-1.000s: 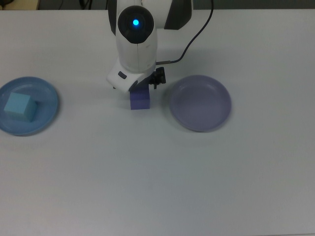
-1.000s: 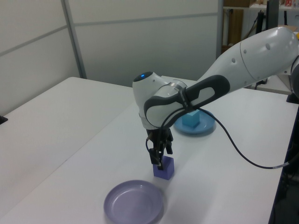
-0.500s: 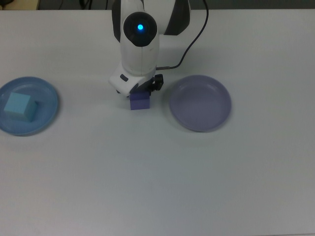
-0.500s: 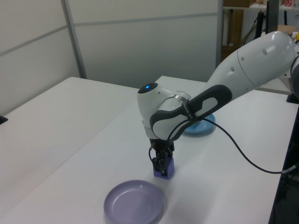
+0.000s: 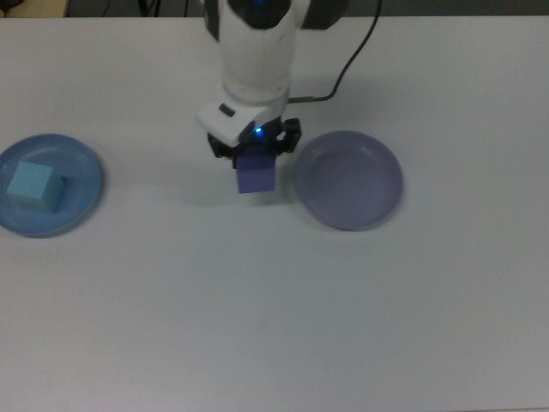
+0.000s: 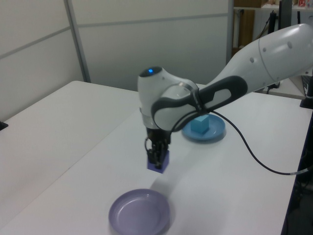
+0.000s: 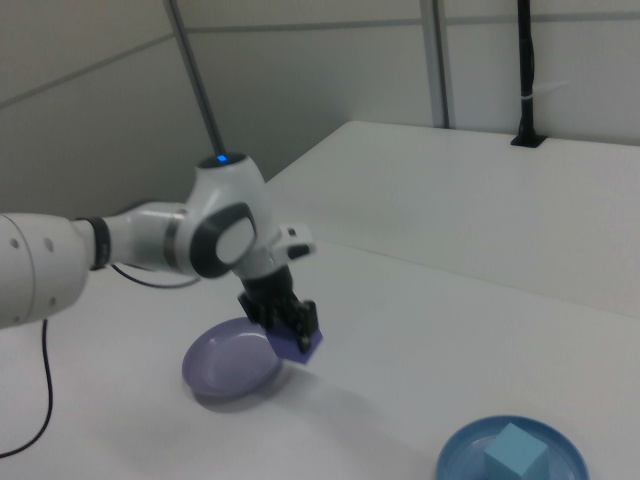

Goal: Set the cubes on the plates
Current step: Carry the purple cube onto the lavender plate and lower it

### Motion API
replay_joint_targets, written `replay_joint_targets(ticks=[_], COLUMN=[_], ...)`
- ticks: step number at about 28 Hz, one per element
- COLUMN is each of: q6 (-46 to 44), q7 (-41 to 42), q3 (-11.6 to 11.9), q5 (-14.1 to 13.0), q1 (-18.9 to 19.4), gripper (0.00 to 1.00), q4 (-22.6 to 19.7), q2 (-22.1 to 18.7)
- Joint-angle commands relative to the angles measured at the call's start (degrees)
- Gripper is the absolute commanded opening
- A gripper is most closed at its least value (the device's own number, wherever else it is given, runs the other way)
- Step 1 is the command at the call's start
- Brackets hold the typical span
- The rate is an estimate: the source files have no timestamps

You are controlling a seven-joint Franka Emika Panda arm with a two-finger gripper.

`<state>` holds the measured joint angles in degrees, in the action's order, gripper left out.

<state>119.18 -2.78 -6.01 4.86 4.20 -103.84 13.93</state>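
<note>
With the turquoise cube (image 5: 34,184) already on the blue plate (image 5: 81,167), the gripper (image 6: 156,159) is clamped on the purple cube (image 5: 256,174), apparently clear of the table (image 5: 274,326), and next must carry it to the lavender plate (image 5: 349,179) at the top view's right.

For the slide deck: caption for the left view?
End effector lifts indigo cube above table; lavender plate empty.
</note>
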Motion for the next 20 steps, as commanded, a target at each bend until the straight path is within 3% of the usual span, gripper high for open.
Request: replay_joint_targets(ticks=[1,6,10,12,15,16,17,20], q6=[-2.29,-2.02,-1.93,-1.93,-2.02,-2.20,-2.37,-2.55], q7=[-4.60,-5.04,-5.13,-6.44,-7.68,-7.77,-7.85,-7.85], q3=[0.12,0.12,0.12,0.12,0.12,0.12,0.12,0.12], q5=[-0.73,-0.47,-0.03,0.50,1.20,1.20,1.20,1.20], q1=[5.29,9.15,10.92,12.06,12.50,12.50,12.50,12.59], gripper=[0.07,0.07,0.13,0.22,0.42,0.68,0.84,0.95], q4=[3.56,4.62,4.44,4.44,4.26,4.18,4.18,4.18], q2=[-0.40,0.65,2.23,3.90,4.52,4.52,4.52,4.17])
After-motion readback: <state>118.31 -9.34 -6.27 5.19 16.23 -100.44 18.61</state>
